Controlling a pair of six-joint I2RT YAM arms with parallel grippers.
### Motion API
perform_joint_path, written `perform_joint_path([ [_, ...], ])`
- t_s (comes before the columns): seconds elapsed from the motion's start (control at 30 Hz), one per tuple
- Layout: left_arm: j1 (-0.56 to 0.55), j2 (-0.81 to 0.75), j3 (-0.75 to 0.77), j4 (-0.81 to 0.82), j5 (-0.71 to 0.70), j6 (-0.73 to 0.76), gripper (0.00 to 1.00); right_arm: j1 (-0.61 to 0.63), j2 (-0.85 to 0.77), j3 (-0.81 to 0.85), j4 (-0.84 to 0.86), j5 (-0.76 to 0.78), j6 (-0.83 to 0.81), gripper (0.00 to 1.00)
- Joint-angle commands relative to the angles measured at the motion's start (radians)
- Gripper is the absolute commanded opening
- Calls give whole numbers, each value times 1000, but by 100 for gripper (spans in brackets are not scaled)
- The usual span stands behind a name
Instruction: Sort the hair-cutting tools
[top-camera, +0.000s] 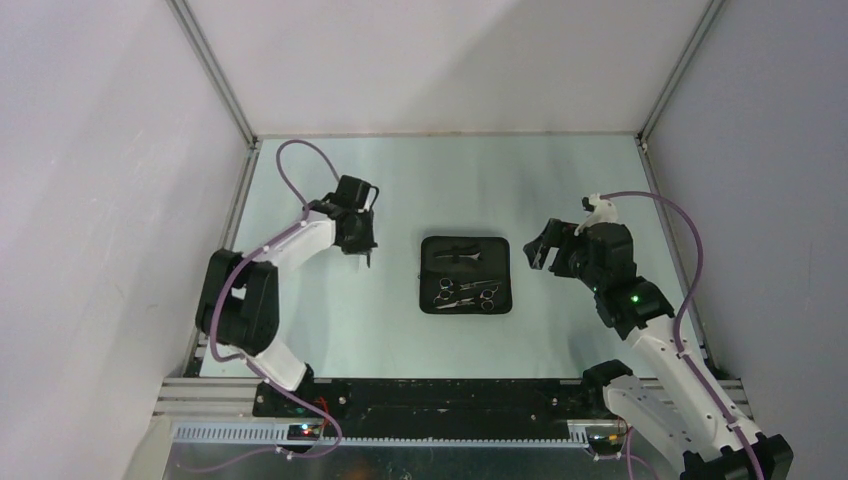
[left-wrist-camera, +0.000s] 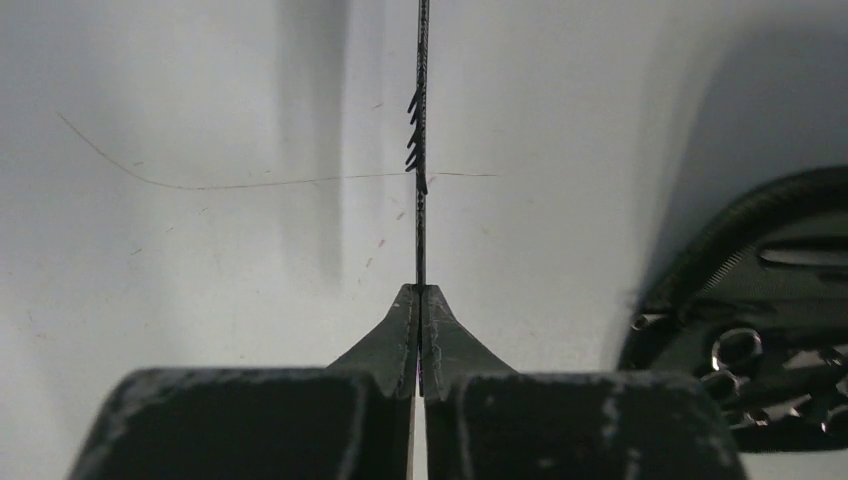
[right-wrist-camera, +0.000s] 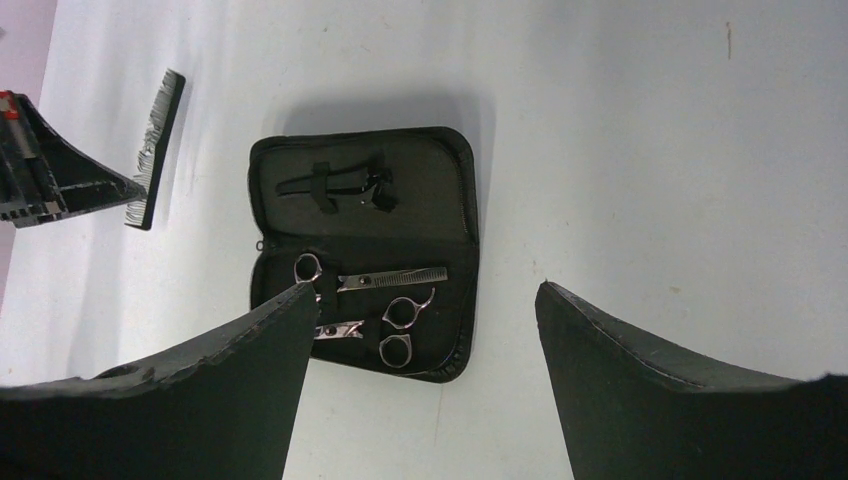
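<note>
My left gripper is shut on the flat dark comb, which runs edge-on away from the fingertips just above the table. From the right wrist view the comb hangs left of the pouch with its teeth showing. Two silver scissors lie in the lower half of the open black pouch. Thin black hair clips sit in its upper half. My right gripper is open, hovering to the right of the pouch with nothing between its fingers.
The pale table is walled by white panels and metal rails on the left, back and right. The pouch rim and scissor rings lie close to the right of my left gripper.
</note>
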Motion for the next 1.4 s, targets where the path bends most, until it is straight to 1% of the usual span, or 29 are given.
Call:
perform_joint_path([
  [0.0, -40, -101, -12, 45, 21, 101, 0, -3, 7, 0, 31, -31, 23, 84],
  [0.17, -105, -146, -23, 59, 22, 196, 0, -3, 13, 0, 34, -38, 36, 84],
  [0.4, -286, -237, -38, 124, 9, 389, 0, -4, -1, 0, 23, -20, 38, 84],
  [0.47, -335, -253, -45, 150, 0, 464, 0, -3, -5, 0, 16, -13, 37, 84],
  [0.6, -447, -241, -34, 152, -42, 655, 0, -4, -15, 0, 3, -8, 36, 84],
  [0.7, -534, -202, -32, 170, -89, 769, 0, -5, -21, 0, -5, 27, 32, 84],
  [0.8, -585, -168, -35, 216, -106, 909, 0, -5, -29, 0, -10, 40, 29, 84],
  [0.83, -606, -153, -39, 229, -109, 932, 0, -6, -31, 0, -10, 41, 29, 84],
  [1.0, -636, -98, -40, 323, -71, 1073, 0, -5, -32, 0, -22, 46, 27, 84],
  [1.13, -639, -41, -41, 332, -41, 1164, 1, -5, -33, 0, -32, 50, 23, 84],
  [1.2, -639, -31, -61, 349, -26, 1190, 2, -6, -33, 0, -34, 52, 19, 84],
  [1.37, -642, 6, -74, 369, 8, 1192, 3, -5, -24, 0, -30, 52, 15, 84],
])
